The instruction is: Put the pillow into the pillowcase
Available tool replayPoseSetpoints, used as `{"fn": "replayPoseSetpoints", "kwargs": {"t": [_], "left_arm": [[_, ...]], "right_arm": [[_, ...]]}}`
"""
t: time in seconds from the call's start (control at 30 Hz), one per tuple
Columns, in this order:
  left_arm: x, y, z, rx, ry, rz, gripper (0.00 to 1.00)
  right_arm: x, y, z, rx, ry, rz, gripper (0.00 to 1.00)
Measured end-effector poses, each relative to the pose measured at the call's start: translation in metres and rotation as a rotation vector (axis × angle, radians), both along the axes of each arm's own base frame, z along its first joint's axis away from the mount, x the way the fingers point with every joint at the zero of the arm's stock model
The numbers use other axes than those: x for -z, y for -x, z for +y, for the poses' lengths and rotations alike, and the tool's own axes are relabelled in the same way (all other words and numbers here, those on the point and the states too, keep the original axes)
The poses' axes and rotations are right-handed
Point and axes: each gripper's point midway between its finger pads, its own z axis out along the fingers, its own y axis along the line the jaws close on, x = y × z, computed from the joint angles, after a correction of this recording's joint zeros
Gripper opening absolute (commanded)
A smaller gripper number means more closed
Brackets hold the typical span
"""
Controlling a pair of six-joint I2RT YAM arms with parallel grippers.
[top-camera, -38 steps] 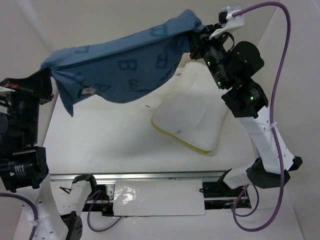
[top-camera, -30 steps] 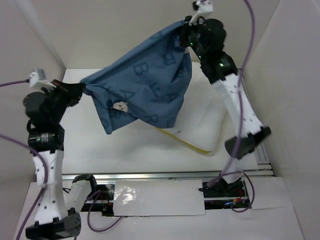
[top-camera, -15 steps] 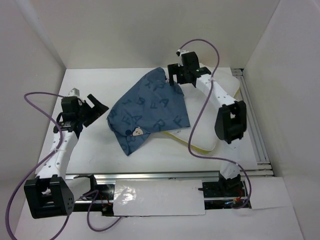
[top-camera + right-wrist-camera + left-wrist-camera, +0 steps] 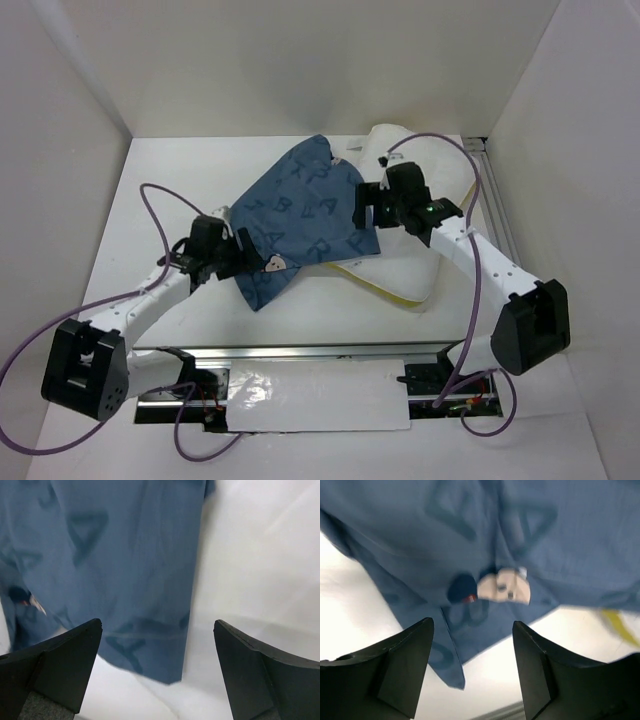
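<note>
Pillowcase (image 4: pixel 300 215) lies crumpled mid-counter (image 4: pixel 170 180), its far-right part draped over the pillow (image 4: pixel 410 272). Left fingers (image 4: pixel 405 670) apart, nothing betw. them, low at the cloth's near-left corner. Right fingers (image 4: pixel 55 665) wide apart, empty, above the cloth's right edge where it meets the pillow

Both arms stretched fwd & low, angled inward; L gripper (image 4: pixel 243 260) & R gripper (image 4: pixel 362 211) w/ jaws spread, empty.
</note>
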Motion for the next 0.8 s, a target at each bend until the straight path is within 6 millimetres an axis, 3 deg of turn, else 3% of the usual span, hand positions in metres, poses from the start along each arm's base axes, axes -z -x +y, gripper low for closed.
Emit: {"fn": "replayPoseSetpoints", "kwargs": {"t": [0.1,0.23,0.33,0.47,0.57,0.7,0.73,0.77,0.8], "left_arm": [[0.023,0.031,-0.019,0.057,-0.012,0.051,0.78],[0.057,0.073,-0.021,0.058,-0.061,0.174,0.79],[0.065,0.082,-0.015,0.025,-0.084,0.201,0.79],[0.066,0.079,-0.009,-0.04,-0.091,0.195,0.79],[0.069,0.077,-0.006,-0.073,-0.104,0.201,0.67],[0.072,0.065,-0.007,-0.104,-0.108,0.197,0.46],[0.073,0.062,-0.009,-0.112,-0.107,0.2,0.35],[0.074,0.059,-0.011,-0.113,-0.108,0.201,0.0],[0.076,0.056,-0.013,-0.121,-0.104,0.206,0.0]], "right_arm": [[0.032,0.027,0.004,-0.027,0.019,0.098,1.0],[0.048,0.058,0.013,-0.087,0.012,0.158,0.99],[0.052,0.067,0.02,-0.12,0.008,0.173,0.97],[0.054,0.068,0.025,-0.133,0.004,0.176,0.89],[0.06,0.066,0.027,-0.13,0.008,0.189,0.83],[0.068,0.065,0.028,-0.135,0.015,0.207,0.65],[0.069,0.064,0.029,-0.137,0.016,0.208,0.48],[0.07,0.064,0.029,-0.141,0.016,0.208,0.35],[0.07,0.064,0.03,-0.144,0.016,0.207,0.25]]}}
